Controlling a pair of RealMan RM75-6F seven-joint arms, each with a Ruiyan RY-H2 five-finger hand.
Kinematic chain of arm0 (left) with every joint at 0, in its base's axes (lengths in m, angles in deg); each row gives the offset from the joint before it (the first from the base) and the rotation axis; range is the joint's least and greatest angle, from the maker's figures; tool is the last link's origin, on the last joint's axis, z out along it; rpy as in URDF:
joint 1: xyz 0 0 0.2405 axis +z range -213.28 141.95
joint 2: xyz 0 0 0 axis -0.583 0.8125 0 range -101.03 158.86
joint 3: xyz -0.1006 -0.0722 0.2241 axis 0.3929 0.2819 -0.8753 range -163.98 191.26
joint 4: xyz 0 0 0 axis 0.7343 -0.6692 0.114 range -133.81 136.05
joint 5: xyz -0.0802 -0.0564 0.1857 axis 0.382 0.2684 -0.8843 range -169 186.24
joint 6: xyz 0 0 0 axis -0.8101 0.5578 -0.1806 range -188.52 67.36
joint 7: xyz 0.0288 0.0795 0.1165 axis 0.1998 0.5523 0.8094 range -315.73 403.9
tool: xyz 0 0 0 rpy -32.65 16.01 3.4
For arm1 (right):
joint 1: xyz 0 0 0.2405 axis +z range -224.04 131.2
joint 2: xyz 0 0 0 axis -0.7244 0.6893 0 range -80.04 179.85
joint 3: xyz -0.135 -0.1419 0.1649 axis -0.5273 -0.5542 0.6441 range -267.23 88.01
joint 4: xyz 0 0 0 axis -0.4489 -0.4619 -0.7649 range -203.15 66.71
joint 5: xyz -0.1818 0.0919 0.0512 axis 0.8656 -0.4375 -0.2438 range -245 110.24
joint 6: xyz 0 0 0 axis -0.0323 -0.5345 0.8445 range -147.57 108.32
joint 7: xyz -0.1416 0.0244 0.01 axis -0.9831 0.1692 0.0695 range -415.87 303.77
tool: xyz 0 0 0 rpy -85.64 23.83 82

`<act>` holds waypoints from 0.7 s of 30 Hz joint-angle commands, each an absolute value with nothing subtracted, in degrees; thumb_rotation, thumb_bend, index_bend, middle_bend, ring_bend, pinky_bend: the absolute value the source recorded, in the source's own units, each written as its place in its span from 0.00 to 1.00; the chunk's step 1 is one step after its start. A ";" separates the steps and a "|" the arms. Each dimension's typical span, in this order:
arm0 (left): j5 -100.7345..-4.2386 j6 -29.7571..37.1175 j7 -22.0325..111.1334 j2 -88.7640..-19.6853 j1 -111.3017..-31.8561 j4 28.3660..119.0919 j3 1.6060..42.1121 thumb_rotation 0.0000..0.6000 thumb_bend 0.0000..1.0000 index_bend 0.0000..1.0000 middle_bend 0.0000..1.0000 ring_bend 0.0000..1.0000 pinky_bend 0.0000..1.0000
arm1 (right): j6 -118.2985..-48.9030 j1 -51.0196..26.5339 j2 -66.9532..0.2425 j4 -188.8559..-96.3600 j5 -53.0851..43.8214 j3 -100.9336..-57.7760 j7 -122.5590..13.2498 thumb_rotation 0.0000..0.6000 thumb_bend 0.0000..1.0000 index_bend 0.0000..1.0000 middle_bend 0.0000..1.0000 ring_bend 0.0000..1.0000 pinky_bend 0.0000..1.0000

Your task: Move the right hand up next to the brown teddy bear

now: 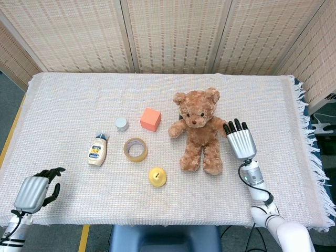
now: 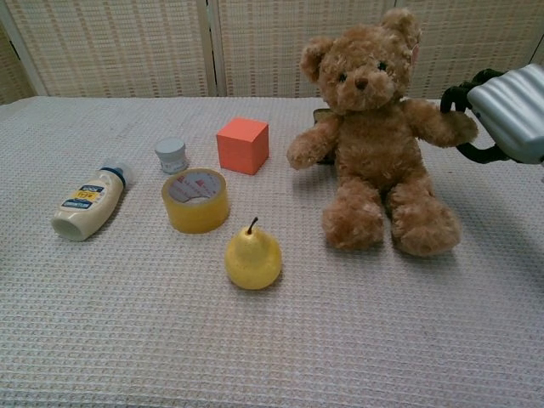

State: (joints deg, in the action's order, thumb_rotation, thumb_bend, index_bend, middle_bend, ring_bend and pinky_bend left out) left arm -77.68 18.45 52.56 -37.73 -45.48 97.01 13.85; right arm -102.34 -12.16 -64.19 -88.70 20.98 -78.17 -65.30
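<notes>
The brown teddy bear [image 1: 199, 128] sits upright near the middle of the table, also large in the chest view [image 2: 374, 136]. My right hand [image 1: 240, 139] hovers just right of the bear, fingers apart and empty, its black fingertips close to the bear's outstretched arm. In the chest view the right hand [image 2: 500, 112] shows at the right edge, fingers reaching the bear's paw; whether they touch is unclear. My left hand [image 1: 35, 189] hovers at the front left corner with fingers curled in, holding nothing.
Left of the bear stand an orange cube [image 1: 150, 119], a small grey jar [image 1: 122, 124], a tape roll [image 1: 135, 149], a lying bottle [image 1: 97, 150] and a yellow pear [image 1: 157, 176]. The cloth's fringed edge [image 1: 307, 131] runs along the right.
</notes>
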 commanded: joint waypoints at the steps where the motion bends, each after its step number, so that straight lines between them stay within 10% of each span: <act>1: -77.93 18.62 52.76 -37.73 -45.42 96.92 13.75 1.00 0.54 0.27 0.37 0.36 0.55 | -102.61 -11.52 -65.00 -86.67 20.47 -78.32 -65.13 1.00 0.18 0.42 0.45 0.34 0.56; 21: -78.17 18.24 52.93 -37.68 -45.56 97.42 13.49 1.00 0.54 0.27 0.37 0.36 0.56 | -102.59 -10.68 -65.37 -84.12 18.02 -78.60 -63.57 1.00 0.18 0.54 0.50 0.40 0.61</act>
State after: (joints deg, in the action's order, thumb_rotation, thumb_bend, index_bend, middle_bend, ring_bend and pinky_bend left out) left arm -78.13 18.20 52.97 -37.69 -45.56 97.38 13.47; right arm -104.06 -9.94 -65.34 -84.07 18.04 -77.97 -63.85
